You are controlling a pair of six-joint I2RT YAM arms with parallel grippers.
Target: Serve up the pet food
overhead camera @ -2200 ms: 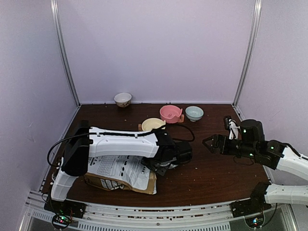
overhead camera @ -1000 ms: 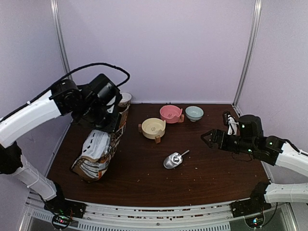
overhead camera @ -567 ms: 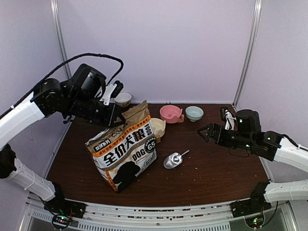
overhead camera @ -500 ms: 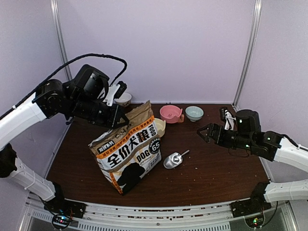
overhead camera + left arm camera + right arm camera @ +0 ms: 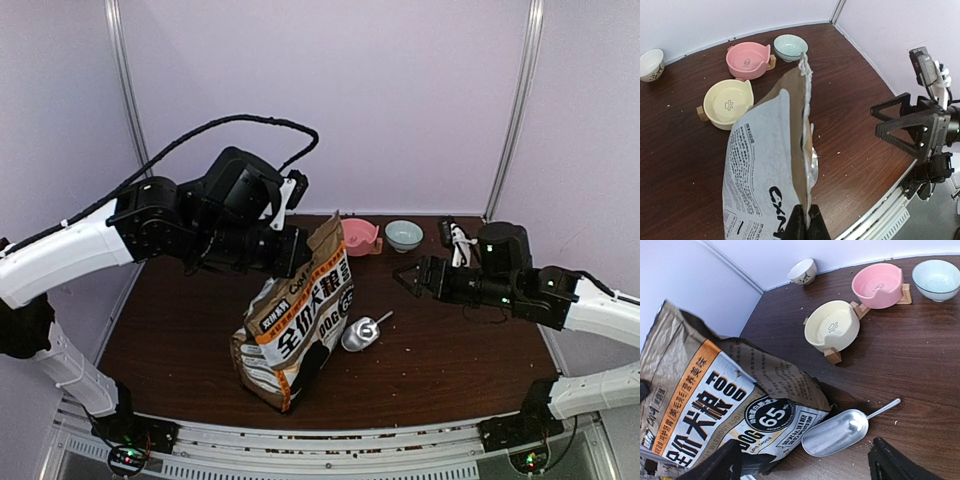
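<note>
The dark wooden table [image 5: 450, 370] fills the floor of the pale-walled cell. On it the printed dog food bag [image 5: 300, 320] stands tall and leaning, its top corner uppermost and its lower end down at the table near the front. Whether its weight rests there is hard to tell.

The left arm climbs from its base at the near left, bends high, and runs its forearm across toward the middle. The left gripper [image 5: 298, 250] has its jaws pressed together on the bag's folded top edge, pinching the paper. The right arm lies low and stretched in from the right. The right gripper [image 5: 408, 278] is level above the table and aimed at the bag, jaws spread wide with nothing between them.

The cream paw-print bowl [image 5: 729, 102] and the small white patterned bowl [image 5: 651, 64] are hidden from the top camera by the bag and the left arm. The pink bowl [image 5: 362, 236] is half covered there, with the pale blue bowl [image 5: 404, 234] beside it. The silver metal scoop [image 5: 360, 333] lies beside the bag's base.

The pet food shows in no view, and the bag's inside is hidden. Pale specks dot the table, too small to identify.
</note>
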